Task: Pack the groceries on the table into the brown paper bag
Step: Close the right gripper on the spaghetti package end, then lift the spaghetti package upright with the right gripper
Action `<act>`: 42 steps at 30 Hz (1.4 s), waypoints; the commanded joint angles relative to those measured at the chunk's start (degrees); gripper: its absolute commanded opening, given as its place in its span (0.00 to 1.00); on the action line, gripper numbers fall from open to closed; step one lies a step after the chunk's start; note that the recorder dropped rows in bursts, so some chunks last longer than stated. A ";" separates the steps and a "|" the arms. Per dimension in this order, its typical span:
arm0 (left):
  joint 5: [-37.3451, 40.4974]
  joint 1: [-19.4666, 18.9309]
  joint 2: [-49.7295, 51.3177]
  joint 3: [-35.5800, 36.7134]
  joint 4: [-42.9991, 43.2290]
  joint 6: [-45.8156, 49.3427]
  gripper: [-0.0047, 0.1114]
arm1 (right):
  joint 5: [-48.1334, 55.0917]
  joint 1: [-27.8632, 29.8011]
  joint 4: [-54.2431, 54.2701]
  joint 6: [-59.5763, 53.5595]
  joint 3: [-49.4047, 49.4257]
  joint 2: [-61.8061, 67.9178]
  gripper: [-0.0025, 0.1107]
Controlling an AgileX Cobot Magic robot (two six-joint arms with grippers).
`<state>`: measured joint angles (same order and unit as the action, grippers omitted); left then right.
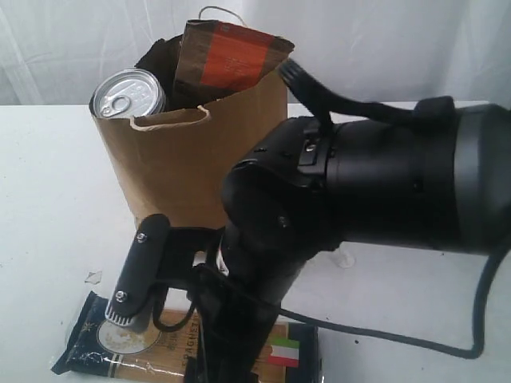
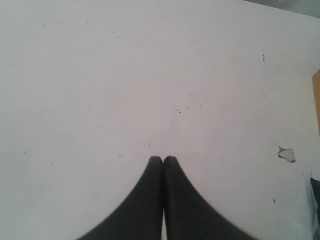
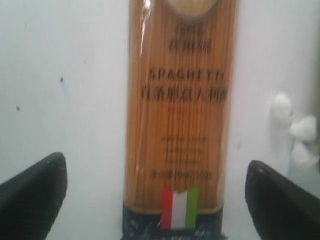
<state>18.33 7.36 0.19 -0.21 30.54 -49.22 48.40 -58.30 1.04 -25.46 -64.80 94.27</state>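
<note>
In bag (image 1: 184, 167): pull-tab jar (image 1: 128, 93), orange-labelled pouch (image 1: 231, 57).
Remaining: spaghetti pack (image 3: 182, 115) — perhaps more, unseen.
Right gripper (image 3: 155, 167): agape over pack, empty.
Left gripper (image 2: 163, 159): closed, empty.

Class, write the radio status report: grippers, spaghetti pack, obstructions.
Left gripper shut, empty, over table. Right gripper open, straddling spaghetti pack, not gripping. Pull-tab jar, pouch already in paper bag. Pack unobstructed.

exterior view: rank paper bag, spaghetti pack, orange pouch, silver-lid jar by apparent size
brown paper bag
spaghetti pack, nearer the camera and partly hidden
orange-labelled pouch
silver-lidded jar
only the tops of the last two show
</note>
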 commanded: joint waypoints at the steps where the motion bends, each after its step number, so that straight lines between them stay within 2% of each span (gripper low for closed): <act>1: -0.26 0.10 -0.19 0.21 0.39 -0.03 0.04 | -4.64 -0.12 1.86 -6.01 -1.45 4.84 0.81; 7: -0.26 0.10 -0.19 0.21 0.39 -0.03 0.04 | -5.52 -0.51 1.93 -6.01 -5.14 10.99 0.81; 12: -0.25 0.10 -0.19 0.21 0.39 0.08 0.04 | -13.66 -0.51 1.93 -6.01 -5.45 15.31 0.81; 17: -0.25 0.10 -0.19 0.21 0.39 0.16 0.04 | -12.93 -0.54 1.55 -6.01 -5.45 17.81 0.81; 23: -0.25 0.10 -0.19 0.21 0.39 0.16 0.04 | -16.72 -0.44 1.45 -4.62 -5.45 18.99 0.81; 26: -0.25 0.10 -0.19 0.21 0.39 0.16 0.04 | -13.43 -0.33 1.75 -1.10 -5.45 20.59 0.78; 28: -0.25 0.10 -0.19 0.21 0.39 0.16 0.04 | -10.74 -0.45 1.75 0.29 -5.45 20.43 0.69; 30: -0.25 0.10 -0.19 0.21 0.39 0.16 0.04 | -9.25 -0.45 1.75 0.29 -5.45 19.77 0.53; 32: -0.25 0.10 -0.19 0.21 0.39 0.16 0.04 | -7.97 -0.45 1.75 0.29 -5.45 18.96 0.19; 34: -0.25 0.10 -0.19 0.21 0.39 0.16 0.04 | -7.69 -0.45 1.75 0.29 -5.45 18.17 0.02; 39: -0.25 0.10 -0.19 0.21 0.39 0.16 0.04 | -4.53 -0.45 2.24 0.29 -7.36 14.29 0.02; 42: -0.25 0.10 -0.19 0.21 0.39 0.16 0.04 | -2.68 -0.19 6.75 0.29 -8.67 12.98 0.02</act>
<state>18.21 7.36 0.19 -0.21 30.54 -49.12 45.10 -58.87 4.16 -25.52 -72.04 109.14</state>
